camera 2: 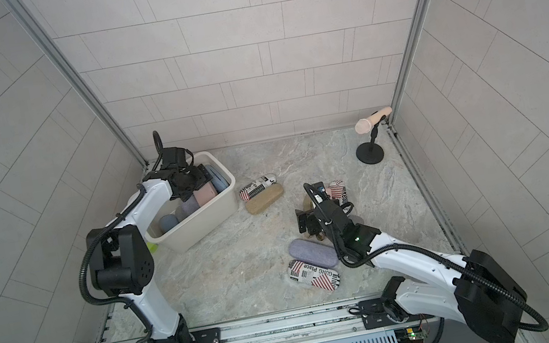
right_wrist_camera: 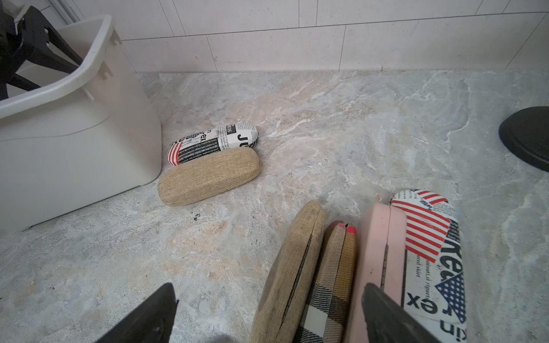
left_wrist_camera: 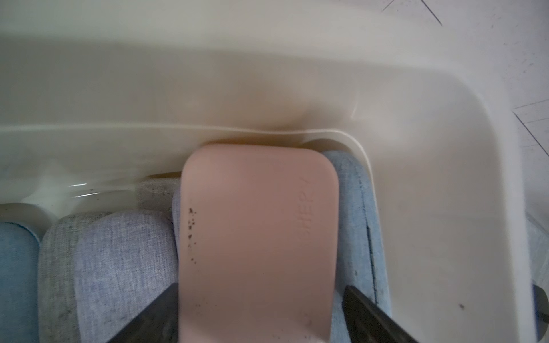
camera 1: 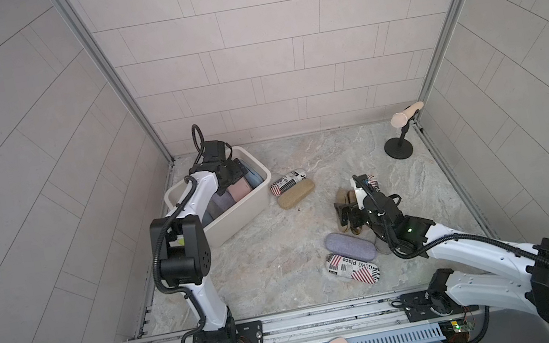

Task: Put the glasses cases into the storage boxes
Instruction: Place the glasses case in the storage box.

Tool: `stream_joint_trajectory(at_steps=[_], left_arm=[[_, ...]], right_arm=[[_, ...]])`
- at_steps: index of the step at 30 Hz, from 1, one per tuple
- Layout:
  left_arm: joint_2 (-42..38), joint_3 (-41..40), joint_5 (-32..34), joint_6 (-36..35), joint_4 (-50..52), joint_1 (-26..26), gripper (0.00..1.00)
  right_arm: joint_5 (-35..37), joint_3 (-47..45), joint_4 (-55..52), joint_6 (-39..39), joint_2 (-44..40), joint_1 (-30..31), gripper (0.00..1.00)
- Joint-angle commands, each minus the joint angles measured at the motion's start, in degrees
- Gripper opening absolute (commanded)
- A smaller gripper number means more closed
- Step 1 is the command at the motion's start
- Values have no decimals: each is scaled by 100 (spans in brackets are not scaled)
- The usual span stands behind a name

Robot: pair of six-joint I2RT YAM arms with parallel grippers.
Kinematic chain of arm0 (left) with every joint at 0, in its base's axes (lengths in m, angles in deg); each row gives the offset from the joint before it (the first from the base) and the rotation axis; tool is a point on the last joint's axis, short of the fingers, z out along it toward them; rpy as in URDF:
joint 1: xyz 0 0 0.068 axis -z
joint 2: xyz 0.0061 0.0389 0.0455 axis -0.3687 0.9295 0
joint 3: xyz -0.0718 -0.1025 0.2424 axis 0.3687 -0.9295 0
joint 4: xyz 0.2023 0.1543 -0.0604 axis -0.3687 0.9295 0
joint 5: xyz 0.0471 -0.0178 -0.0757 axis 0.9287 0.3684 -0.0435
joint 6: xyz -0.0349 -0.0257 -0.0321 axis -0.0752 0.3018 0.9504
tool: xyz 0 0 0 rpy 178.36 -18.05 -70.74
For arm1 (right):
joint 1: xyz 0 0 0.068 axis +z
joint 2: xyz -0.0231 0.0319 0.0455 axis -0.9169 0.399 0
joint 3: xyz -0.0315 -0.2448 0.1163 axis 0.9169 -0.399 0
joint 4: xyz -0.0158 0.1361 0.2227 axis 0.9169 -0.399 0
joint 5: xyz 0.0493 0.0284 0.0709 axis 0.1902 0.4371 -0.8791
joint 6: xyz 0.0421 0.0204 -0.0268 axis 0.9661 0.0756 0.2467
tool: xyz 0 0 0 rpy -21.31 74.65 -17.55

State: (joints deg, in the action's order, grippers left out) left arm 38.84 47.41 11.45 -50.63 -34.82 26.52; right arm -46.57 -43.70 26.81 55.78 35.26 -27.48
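The left gripper point(left_wrist_camera: 261, 287), seemingly parted, may be setting the smooth pink oblong case point(left_wrist_camera: 258, 222) into the ten-o'clock cream plastic bin point(left_wrist_camera: 430, 178); the right gripper point(right_wrist_camera: 269, 286) gapes wide.

Pale tiled walls point(camera 1: 282, 46) w/ marble-look floor point(camera 1: 262, 265)

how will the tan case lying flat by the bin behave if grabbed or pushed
The tan case looks like a stiff hard shell, so it probably keeps its shape when squeezed. Its woven cloth cover should grip well. Lying flat on its broad side, it would likely slide, not roll.
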Motion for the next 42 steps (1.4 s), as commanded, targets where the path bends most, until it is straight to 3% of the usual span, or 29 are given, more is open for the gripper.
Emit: stream_joint_trajectory(at_steps=[1,13,16,21,25,30,36,42], left_arm=[[-333,253,-19,-131,242,-27,93],[-1506,103,-64,-430,717,163,93],[-1745,9,150,-558,808,665,92],[-1754,-201,868,-749,825,2077,92],[-1451,-186,1211,-820,844,2837,92],[-560,138,996,-796,860,3495,91],[769,960,616,-781,983,3949,90],[1591,1502,-99,-686,699,4134,89]], right_arm=[[93,138,-24,-43,-92,36,99],[349,101,-32,50,-131,28,99],[720,29,-93,163,-251,31,99],[1625,-63,-383,523,-464,-19,98],[1927,-129,-517,683,-622,-55,97],[2250,-235,-605,831,-854,-80,97],[2419,-292,-705,970,-1039,-136,97],[2398,-297,-716,964,-1092,-160,98]])
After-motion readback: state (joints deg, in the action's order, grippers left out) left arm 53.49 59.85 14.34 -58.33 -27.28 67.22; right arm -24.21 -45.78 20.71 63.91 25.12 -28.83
